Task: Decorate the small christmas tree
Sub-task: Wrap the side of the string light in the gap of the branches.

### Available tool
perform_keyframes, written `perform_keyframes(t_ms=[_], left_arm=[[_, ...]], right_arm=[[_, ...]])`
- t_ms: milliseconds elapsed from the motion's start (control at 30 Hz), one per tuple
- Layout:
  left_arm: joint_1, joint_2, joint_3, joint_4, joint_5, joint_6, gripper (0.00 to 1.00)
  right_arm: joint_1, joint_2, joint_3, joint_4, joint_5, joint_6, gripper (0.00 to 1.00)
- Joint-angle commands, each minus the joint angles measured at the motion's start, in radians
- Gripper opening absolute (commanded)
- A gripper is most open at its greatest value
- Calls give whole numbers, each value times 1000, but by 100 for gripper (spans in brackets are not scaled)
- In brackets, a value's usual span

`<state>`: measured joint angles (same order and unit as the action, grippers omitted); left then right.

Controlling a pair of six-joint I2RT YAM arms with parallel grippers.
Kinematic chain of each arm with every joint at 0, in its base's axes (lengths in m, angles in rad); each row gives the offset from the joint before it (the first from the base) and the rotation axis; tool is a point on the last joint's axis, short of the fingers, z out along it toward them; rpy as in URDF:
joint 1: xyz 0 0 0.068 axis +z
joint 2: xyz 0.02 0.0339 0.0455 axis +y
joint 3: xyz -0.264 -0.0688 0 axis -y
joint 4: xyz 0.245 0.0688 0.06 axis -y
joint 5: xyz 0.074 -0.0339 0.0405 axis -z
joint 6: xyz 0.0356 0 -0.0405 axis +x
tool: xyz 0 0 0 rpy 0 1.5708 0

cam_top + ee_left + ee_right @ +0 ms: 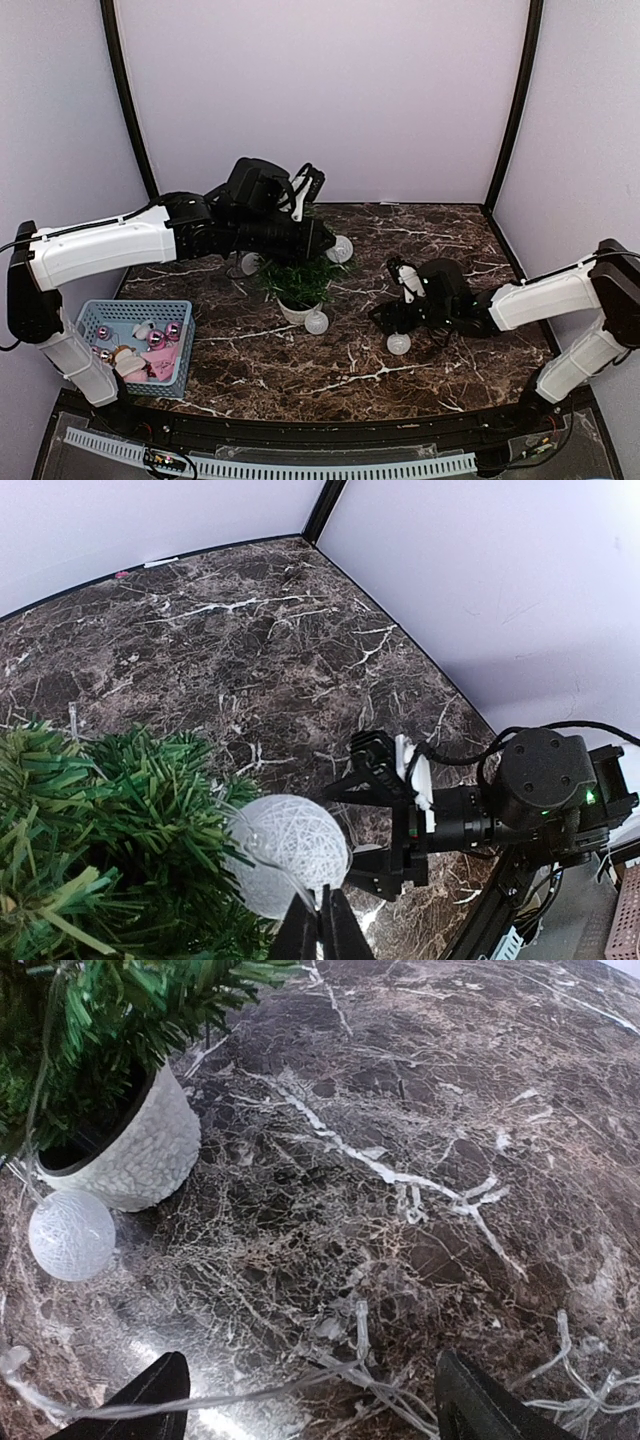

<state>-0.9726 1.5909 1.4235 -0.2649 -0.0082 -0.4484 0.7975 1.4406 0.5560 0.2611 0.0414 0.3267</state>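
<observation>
Nearer than the small christmas tree (300, 278) and to its right, the right gripper (310, 1400) is spread wide, empty, over a light string (360, 1330) on the table (420, 370). The tree stands mid-table; at its upper right side the left gripper (320, 930) pinches the string by a white ball (288, 852).

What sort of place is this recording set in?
Probably a purpose-built lab booth, not a home: plain lilac wall panels, black corner posts, and a dark marble-patterned tabletop filling the space between them.
</observation>
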Motion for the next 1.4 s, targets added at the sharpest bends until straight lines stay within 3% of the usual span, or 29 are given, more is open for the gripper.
perform_keyframes(t_ms=[0, 67, 133, 233, 267, 300, 400, 567, 700, 933, 1067, 1267, 1367], left_arm=[[3, -36, -5, -21, 5, 11, 0], [4, -37, -10, -23, 5, 9, 0], [5, -45, -15, -23, 1, 5, 0], [5, -70, -42, -25, -16, -4, 0], [5, -77, -50, -23, -20, -9, 0], [5, -88, -68, -23, -25, -15, 0], [5, -105, -94, -23, -25, -20, 3], [7, -155, -115, -45, -28, 25, 42], [8, -227, -137, -38, 19, 91, 60], [7, -364, -205, -18, 94, 181, 73], [5, -430, -253, 5, 165, 191, 71], [-177, -463, -443, 211, 119, 233, 67], [-300, -454, -589, 439, 1, 210, 66]], right_arm=[[-4, 90, 54, 131, -35, -108, 83], [-4, 135, 75, 161, -37, -120, 71], [-4, 152, 86, 171, -67, -117, 51], [-4, 103, 67, 141, -86, -88, 12], [-2, 70, 48, 119, -88, -74, 3], [2, 27, 32, 92, -90, -58, 0], [19, -143, -2, -27, -119, -19, 0], [50, -336, 54, -303, -241, 30, 0], [63, -388, 148, -471, -340, 43, 0], [85, -321, 297, -541, -540, 63, 0], [124, -279, 351, -536, -606, 105, 0], [170, -249, 385, -413, -644, 266, 0], [181, -241, 385, -340, -613, 362, 0]])
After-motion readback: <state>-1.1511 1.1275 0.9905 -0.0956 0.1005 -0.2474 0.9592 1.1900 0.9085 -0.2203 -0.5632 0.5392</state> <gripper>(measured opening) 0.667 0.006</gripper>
